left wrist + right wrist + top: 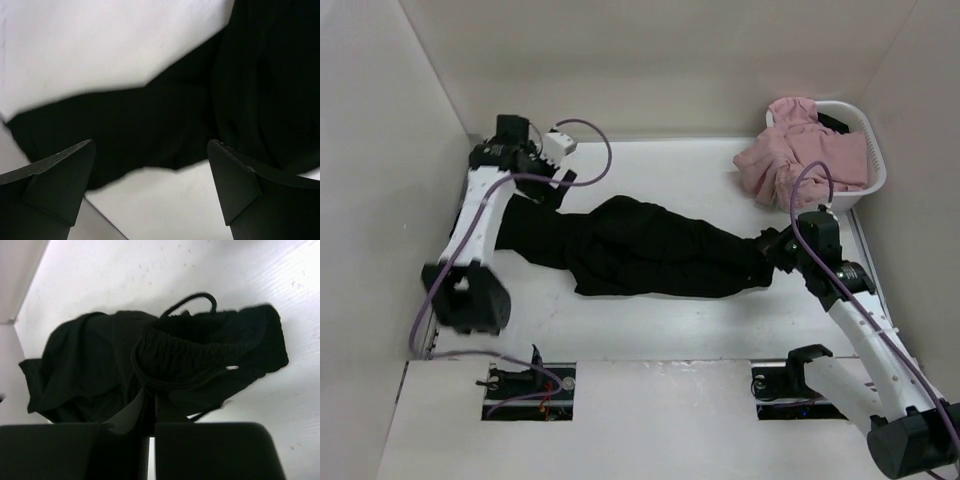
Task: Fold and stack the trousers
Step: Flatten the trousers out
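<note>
Overlooking, surface: white table; pale walls on the left, far and right sides.
Top view, count: one pair of black trousers, bunched left to right across mid-table; one white basket far right, holding pink cloth; two arms.
Left wrist view: left gripper jaws wide, empty, over the trousers' left end.
Right wrist view: right gripper jaws closed, pinching a trouser fold near the elastic waistband; one drawstring loop beyond.

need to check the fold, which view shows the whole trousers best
Top external: the trousers lie full length across the table. Left wrist shows only a leg end; right wrist only the bunched waistband end.
</note>
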`<state>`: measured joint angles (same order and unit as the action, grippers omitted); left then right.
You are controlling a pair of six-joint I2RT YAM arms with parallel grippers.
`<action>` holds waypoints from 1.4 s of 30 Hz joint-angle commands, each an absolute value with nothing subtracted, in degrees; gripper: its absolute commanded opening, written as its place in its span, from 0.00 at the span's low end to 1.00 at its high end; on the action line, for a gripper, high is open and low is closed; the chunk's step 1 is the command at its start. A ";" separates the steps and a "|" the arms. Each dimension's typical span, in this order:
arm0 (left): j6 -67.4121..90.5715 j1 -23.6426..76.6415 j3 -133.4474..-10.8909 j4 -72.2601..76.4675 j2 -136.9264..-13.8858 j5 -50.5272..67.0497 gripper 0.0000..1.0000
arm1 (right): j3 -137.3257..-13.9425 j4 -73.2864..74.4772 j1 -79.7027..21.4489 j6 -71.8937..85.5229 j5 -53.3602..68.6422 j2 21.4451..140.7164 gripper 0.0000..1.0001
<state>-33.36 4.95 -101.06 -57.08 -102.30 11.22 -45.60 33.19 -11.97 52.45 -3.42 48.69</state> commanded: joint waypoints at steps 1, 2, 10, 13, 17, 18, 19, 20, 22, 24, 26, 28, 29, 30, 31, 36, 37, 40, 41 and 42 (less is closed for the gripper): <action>-30.59 6.09 -86.89 -56.70 -86.60 15.47 1.00 | -43.07 27.86 -11.73 51.68 -1.67 47.29 0.00; -29.63 8.63 -82.22 -55.82 -84.57 15.47 1.00 | -42.54 27.69 -11.73 51.77 -1.76 47.11 0.00; -21.28 16.57 -65.49 -44.75 -83.23 13.28 0.91 | -40.52 28.21 -11.47 52.21 -2.02 44.56 0.00; -19.69 16.65 -65.12 -39.57 -86.73 11.96 0.78 | -39.99 28.21 -11.47 52.47 -2.02 44.03 0.00; -16.53 19.20 -68.37 -36.74 -91.66 12.39 0.59 | -38.85 28.30 -11.64 52.73 -2.55 43.59 0.00; -16.26 19.64 -68.81 -36.13 -92.37 12.13 0.45 | -38.50 28.30 -11.64 52.73 -2.64 43.51 0.00; -15.74 19.82 -69.08 -35.43 -92.72 11.78 0.27 | -38.24 28.30 -11.47 52.56 -2.64 43.42 0.00; -15.12 19.64 -69.26 -34.64 -92.72 11.43 0.13 | -38.06 28.30 -11.12 52.30 -2.64 43.33 0.00; -15.55 18.77 -70.22 -34.10 -92.20 10.20 0.03 | -38.14 27.78 -9.81 51.33 -2.46 43.77 0.00; -17.92 16.84 -72.76 -33.58 -90.71 8.10 0.00 | -40.07 26.81 -8.22 49.75 -1.76 45.87 0.00; -22.82 12.90 -78.19 -32.79 -89.22 5.20 0.00 | -44.62 25.15 -7.51 47.21 -0.71 49.64 0.00; -29.67 8.68 -85.92 -32.17 -88.95 2.13 0.00 | -52.60 24.08 -7.25 43.70 0.17 54.64 0.00; -33.01 6.65 -90.31 -31.99 -89.21 0.89 0.00 | -57.52 24.00 -6.81 41.77 0.26 57.10 0.00; -36.18 4.55 -94.61 -31.91 -89.64 -0.08 0.00 | -62.53 23.99 -6.46 40.01 0.35 59.30 0.00; -39.26 2.52 -99.01 -32.17 -90.26 -0.78 0.00 | -67.71 23.99 -6.20 38.60 0.35 61.24 0.00; -57.44 -3.29 -104.43 -34.54 -88.43 -1.93 0.00 | -81.20 24.43 -5.84 36.56 2.36 65.21 0.00; -60.18 -3.56 -102.41 -34.72 -86.94 -2.02 0.01 | -80.95 24.43 -5.84 36.91 2.90 64.95 0.00; -69.84 -3.74 -90.22 -36.20 -79.30 -1.93 0.04 | -77.10 24.35 -6.02 38.05 3.25 63.03 0.00; -72.57 -3.82 -86.00 -37.08 -76.75 -2.02 0.05 | -75.17 24.26 -6.28 38.32 3.34 62.15 0.00; -74.77 -3.91 -82.04 -38.22 -74.29 -2.02 0.05 | -72.97 24.08 -6.46 38.58 3.43 61.18 0.00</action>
